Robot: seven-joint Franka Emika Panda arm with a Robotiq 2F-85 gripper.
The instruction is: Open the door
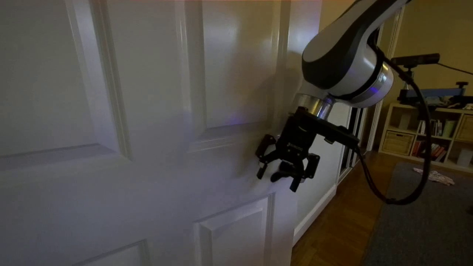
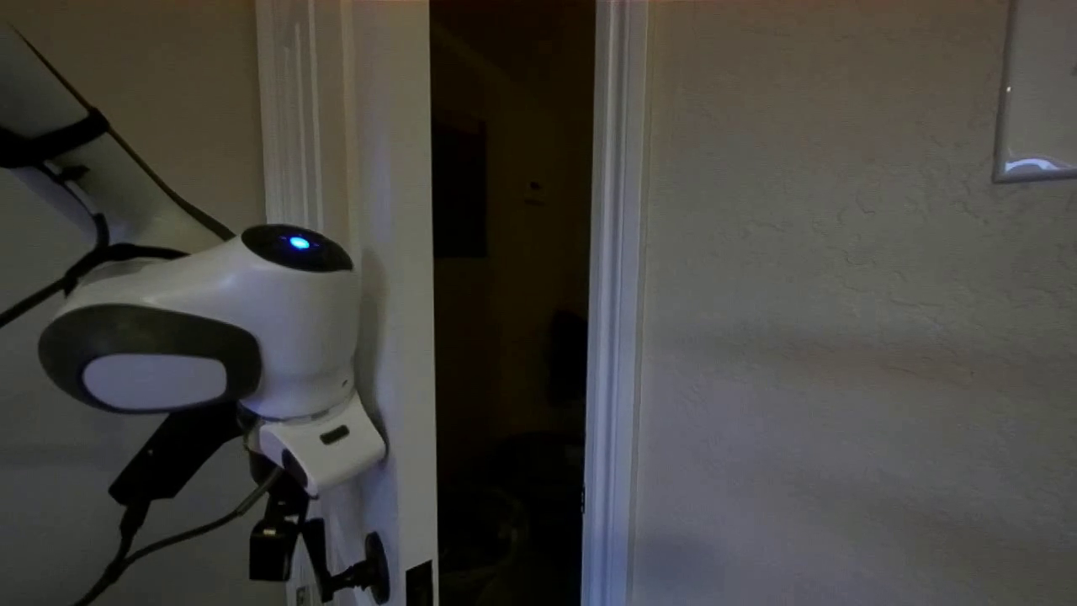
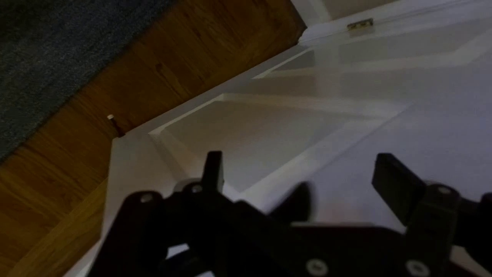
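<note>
The white panelled door [image 1: 155, 184] fills much of an exterior view. In an exterior view its edge [image 2: 404, 337] stands away from the white door frame [image 2: 618, 252], with a dark gap between. The dark handle [image 1: 279, 176] also shows on its round plate in an exterior view [image 2: 360, 577]. My gripper [image 1: 278, 178] points down at the door, fingers spread apart on either side of the handle. In the wrist view the gripper [image 3: 301, 169] is open, and the blurred handle tip [image 3: 296, 204] shows between the fingers. Contact with the handle cannot be told.
A cream wall [image 2: 841, 337] with a framed item [image 2: 1043, 93] lies beyond the frame. A shelf [image 1: 399, 142], a grey rug [image 1: 425, 218] and a cloth [image 1: 434, 176] show behind the arm. A small doorstop [image 3: 115, 125] is at the door's bottom corner.
</note>
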